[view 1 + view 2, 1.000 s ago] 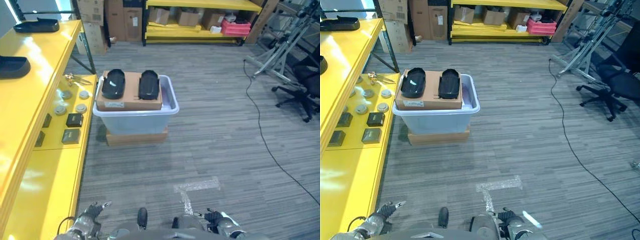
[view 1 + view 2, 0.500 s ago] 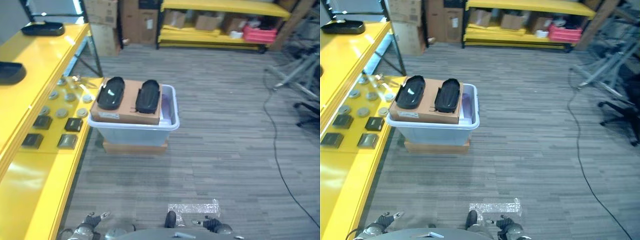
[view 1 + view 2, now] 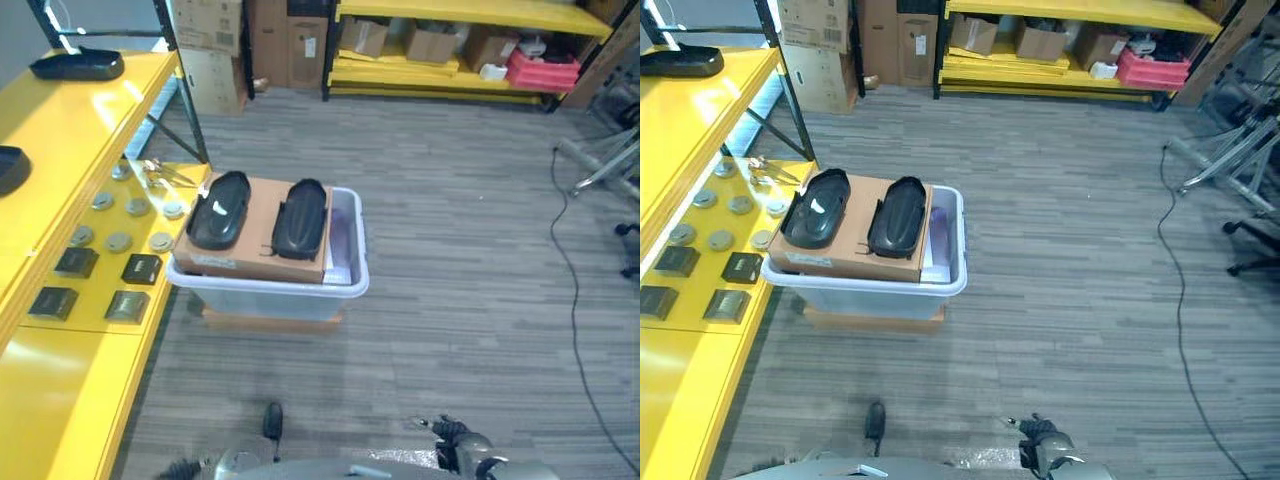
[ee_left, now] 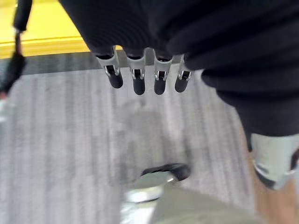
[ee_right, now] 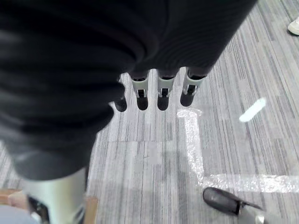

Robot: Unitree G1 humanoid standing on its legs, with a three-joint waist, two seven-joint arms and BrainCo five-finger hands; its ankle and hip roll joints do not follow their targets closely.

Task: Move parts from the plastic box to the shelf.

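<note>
both hands hang low at the near edge, over the floor [image 3: 450,300]. the left hand [image 4: 145,74] has its fingers straight and relaxed, holding nothing. the right hand [image 5: 159,93] is the same, fingers loose and empty. two black parts [image 3: 218,208] lie on a cardboard box [image 3: 258,225] atop the plastic box [image 3: 340,285], just right of the yellow shelf [image 3: 60,200].

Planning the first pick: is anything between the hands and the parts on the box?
Nothing visible: bare floor lies between the right hand and the plastic box, where two black parts sit on cardboard. The left hand hangs empty.
</note>
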